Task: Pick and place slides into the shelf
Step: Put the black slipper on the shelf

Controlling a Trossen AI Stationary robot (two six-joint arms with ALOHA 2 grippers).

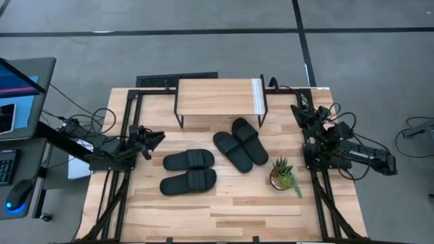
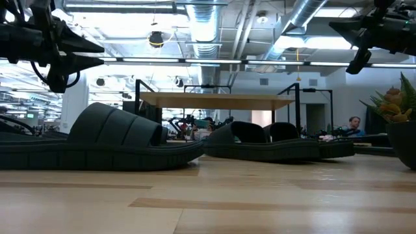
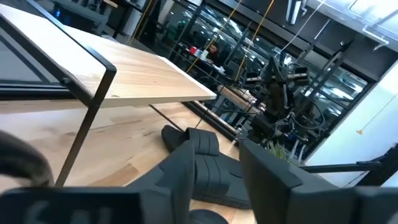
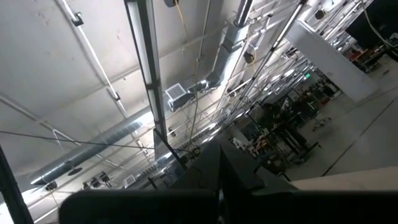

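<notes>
High view: four slides lie on the table, shelf at 12 o'clock; left gripper spread, right gripper pressed together.

plant cut off at edge, person blurred

**How the four cameras look at the table**

The high view looks straight down on the whole table, both arms at its sides. The low view sits at table-top height, very near one slide, facing level toward the shelf. The left wrist view faces across the table past the shelf. The right wrist view is tilted up to the ceiling. The first three share the shelf.
</notes>
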